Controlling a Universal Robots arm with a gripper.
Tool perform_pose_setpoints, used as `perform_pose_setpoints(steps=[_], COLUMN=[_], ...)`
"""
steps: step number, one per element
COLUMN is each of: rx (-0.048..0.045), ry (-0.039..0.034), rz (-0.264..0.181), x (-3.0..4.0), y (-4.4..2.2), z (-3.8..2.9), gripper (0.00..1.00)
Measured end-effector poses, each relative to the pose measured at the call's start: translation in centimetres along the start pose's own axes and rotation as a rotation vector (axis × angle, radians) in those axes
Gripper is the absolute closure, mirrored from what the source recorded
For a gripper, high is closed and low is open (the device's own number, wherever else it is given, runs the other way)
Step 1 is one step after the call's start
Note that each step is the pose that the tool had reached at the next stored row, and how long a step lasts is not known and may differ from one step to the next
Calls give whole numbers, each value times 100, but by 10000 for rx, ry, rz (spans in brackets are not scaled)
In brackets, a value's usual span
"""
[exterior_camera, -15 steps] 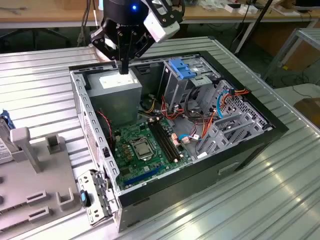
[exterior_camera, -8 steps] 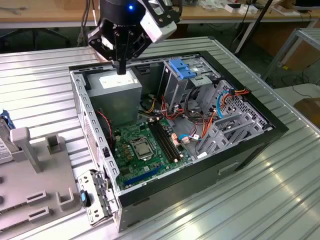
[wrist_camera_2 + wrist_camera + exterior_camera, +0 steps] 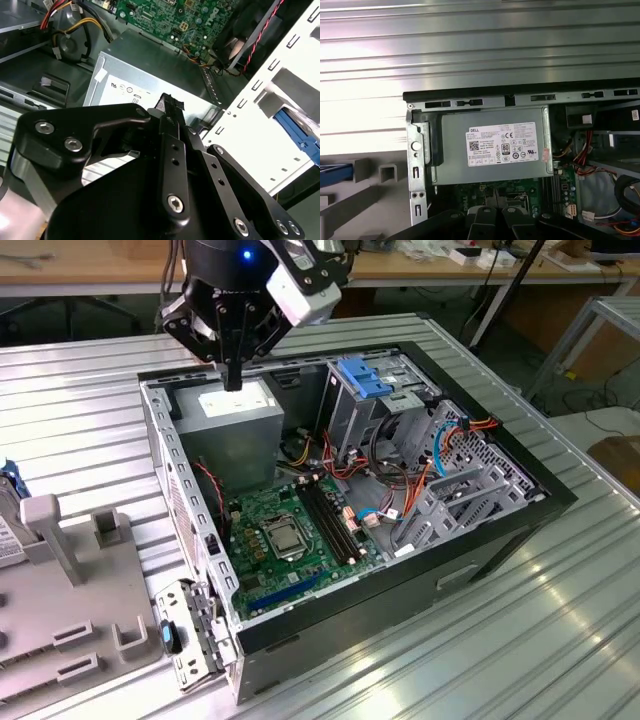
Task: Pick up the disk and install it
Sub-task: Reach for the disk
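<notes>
Ribbed metal table (image 3: 560,640) carries an open computer case (image 3: 500,540) lying on its side, with benches and cables in the background. Inside the case sit a green motherboard (image 3: 290,540), a grey power supply (image 3: 235,420) with a white label, and a metal drive cage (image 3: 365,390) topped by a blue clip. The gripper (image 3: 232,380) hangs just above the power supply near the case's back edge, pointing straight down, its fingers pressed together and holding nothing. In the second wrist view the gripper (image 3: 170,106) tapers to a narrow black tip over the power supply (image 3: 125,85); the first wrist view has the power supply (image 3: 495,145) right beyond the fingertips. The disk (image 3: 6,490) lies outside the case at the exterior view's left edge, well apart from the gripper, beside a grey fixture (image 3: 70,580) with upright pegs; most of it is cut off by the edge. In the first wrist view its blue rail (image 3: 335,174) shows beyond the case wall, next to the pegs.
</notes>
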State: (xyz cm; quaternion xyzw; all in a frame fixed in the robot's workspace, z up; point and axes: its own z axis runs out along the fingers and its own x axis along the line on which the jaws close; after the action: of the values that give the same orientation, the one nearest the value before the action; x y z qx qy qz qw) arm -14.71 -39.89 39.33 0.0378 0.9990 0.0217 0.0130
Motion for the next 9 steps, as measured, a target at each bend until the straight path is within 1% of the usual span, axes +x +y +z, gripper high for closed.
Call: perform_pose_setpoints(steps=[3,4,6,8,9], rx=[0,0,0,0,0], ry=[0,0,0,0,0], rz=[1,1,0,0,1], x=[61,95,123,179,195], y=[-5,-7,-9,-14,-15], z=[-2,-3,-3,-5,-5], gripper=[89,89,89,89,89])
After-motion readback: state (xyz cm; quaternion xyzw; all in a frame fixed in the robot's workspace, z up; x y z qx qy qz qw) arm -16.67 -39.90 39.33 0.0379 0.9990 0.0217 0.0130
